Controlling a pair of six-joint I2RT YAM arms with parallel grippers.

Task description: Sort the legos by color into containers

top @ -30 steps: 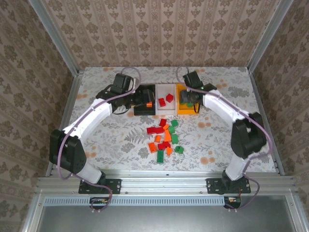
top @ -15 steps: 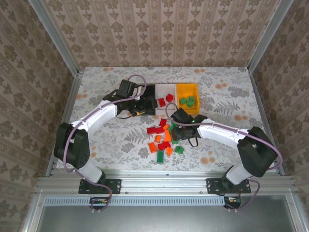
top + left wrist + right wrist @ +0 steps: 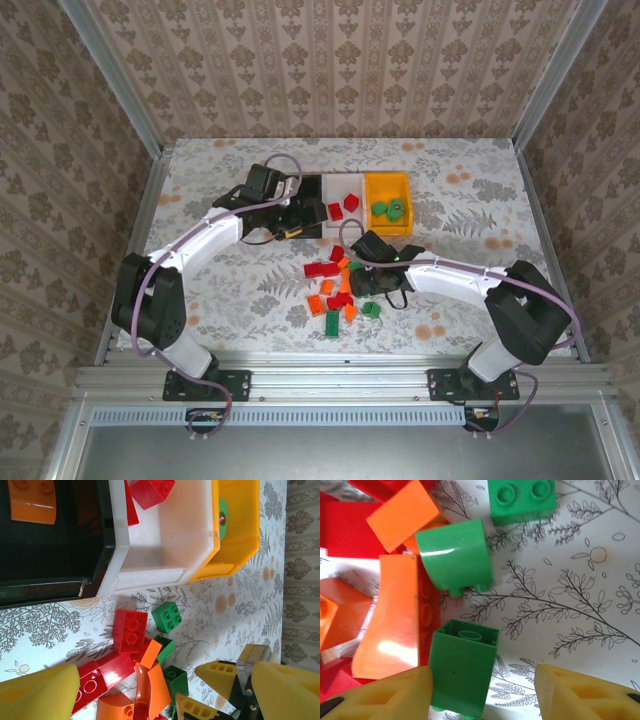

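The flowered tabletop (image 3: 230, 290) carried everything. Within a second the right arm (image 3: 450, 275) had swung from above the orange-yellow bin (image 3: 388, 185), which now lay beyond the right claw (image 3: 482, 672) with green bricks in it, down to the loose legos (image 3: 340, 285). One drop looked done and the next pick begun.

The white bin (image 3: 165, 535), holding red bricks, sat beyond that claw and to the side. The black bin (image 3: 55, 545) lay just ahead of the left claw (image 3: 160, 690) and held an orange brick (image 3: 32, 500). The left claw hung spread wide and empty.

The right claw stood open, low over the pile, its fingers (image 3: 380, 695) straddling an upturned green brick (image 3: 462, 672). One pad perhaps touched the brick's side, though the close view made contact hard to judge. A curved green brick (image 3: 455, 555) lay just ahead of the claw and a long orange piece (image 3: 395, 625) hard beside the target. Closing there would likely take green alone, if the orange neighbour stayed clear.
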